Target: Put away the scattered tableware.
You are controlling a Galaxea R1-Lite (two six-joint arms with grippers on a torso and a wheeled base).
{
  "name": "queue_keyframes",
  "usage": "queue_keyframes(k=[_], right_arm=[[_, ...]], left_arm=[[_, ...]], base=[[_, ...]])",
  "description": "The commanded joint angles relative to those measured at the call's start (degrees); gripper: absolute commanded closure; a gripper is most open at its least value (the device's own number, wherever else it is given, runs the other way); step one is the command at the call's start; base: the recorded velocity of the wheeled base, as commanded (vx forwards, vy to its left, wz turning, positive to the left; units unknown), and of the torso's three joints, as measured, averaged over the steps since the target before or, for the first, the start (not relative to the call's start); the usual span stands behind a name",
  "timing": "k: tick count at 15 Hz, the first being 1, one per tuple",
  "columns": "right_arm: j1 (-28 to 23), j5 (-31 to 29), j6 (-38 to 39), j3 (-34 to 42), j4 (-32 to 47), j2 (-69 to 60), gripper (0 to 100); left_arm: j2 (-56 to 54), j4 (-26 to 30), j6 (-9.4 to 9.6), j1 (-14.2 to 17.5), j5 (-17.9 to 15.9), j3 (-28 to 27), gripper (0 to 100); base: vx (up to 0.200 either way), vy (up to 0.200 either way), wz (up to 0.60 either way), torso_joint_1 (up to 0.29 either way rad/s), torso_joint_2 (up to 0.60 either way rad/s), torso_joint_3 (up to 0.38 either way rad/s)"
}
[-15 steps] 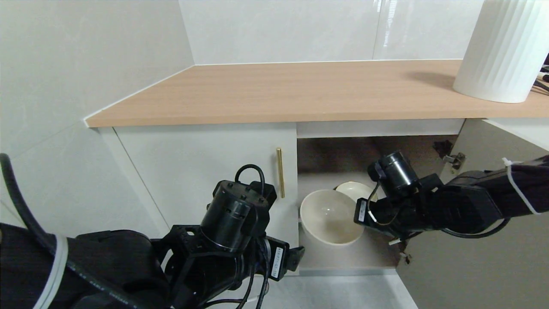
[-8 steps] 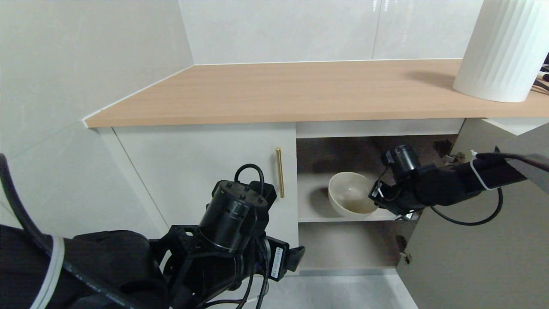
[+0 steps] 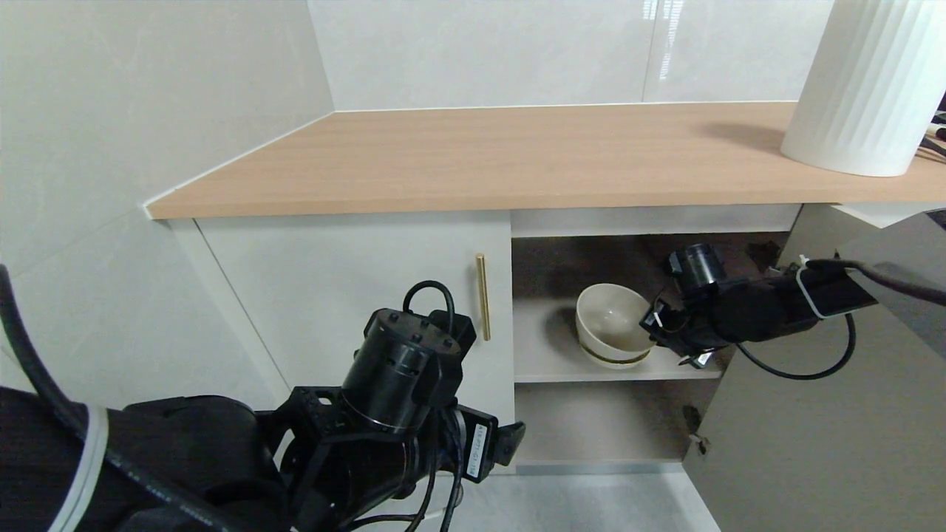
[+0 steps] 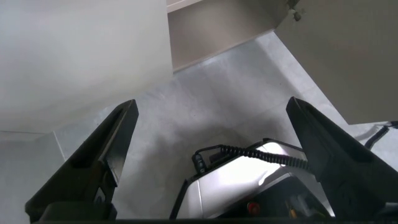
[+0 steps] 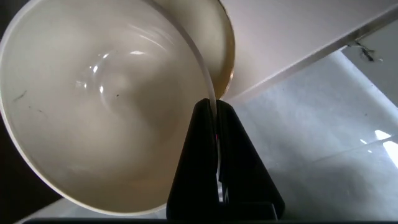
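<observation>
Cream bowl [image 3: 607, 319] sits inside the open cabinet, on the upper shelf [image 3: 547, 358], near the middle of the shelf's width and near its front edge; it is nested on a second bowl [image 3: 613, 359] with a dark band, its mouth tipped slightly outward; the right gripper [image 3: 654, 325] pinches the top bowl's rim on the side nearest the open door [image 3: 813, 443], one finger [image 5: 211, 168] pressed against the outer wall; the left gripper [image 4: 211, 106] hangs low over the grey floor [image 4: 217, 81] before the closed door [image 3: 340, 295], its fingers spread wide, holding nothing; a white ribbed container [image 3: 865, 89] stands at the wooden countertop's [image 3: 480, 155] right end.
</observation>
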Motion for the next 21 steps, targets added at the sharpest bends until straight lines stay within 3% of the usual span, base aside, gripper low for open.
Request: queue_keyframes(k=[1,18,19,21], right_arm=[[-0.2,0.0,0.0,-1.0,0.0,1.3,100],[-1.0,-1.8,-0.1,-5.2,0.0,5.6,100],[-1.0,-1.8,-0.1,-5.2,0.0,5.6,0],[-1.0,-1.8,-0.1,-5.3,0.0,5.7,0]], left_arm=[[0.0,0.0,-0.01,0.0,0.0,0.0,0],[0.5,0.0,-0.01,0.1,0.0,0.0,0],[0.4,0.0,-0.01,0.1,0.0,0.0,0],[0.4,0.0,-0.01,0.1,0.0,0.0,0]], base=[[0.000,0.000,0.00,0.000,0.00,0.000],[0.000,0.000,0.00,0.000,0.00,0.000],[0.000,0.000,0.00,0.000,0.00,0.000],[0.000,0.000,0.00,0.000,0.00,0.000]])
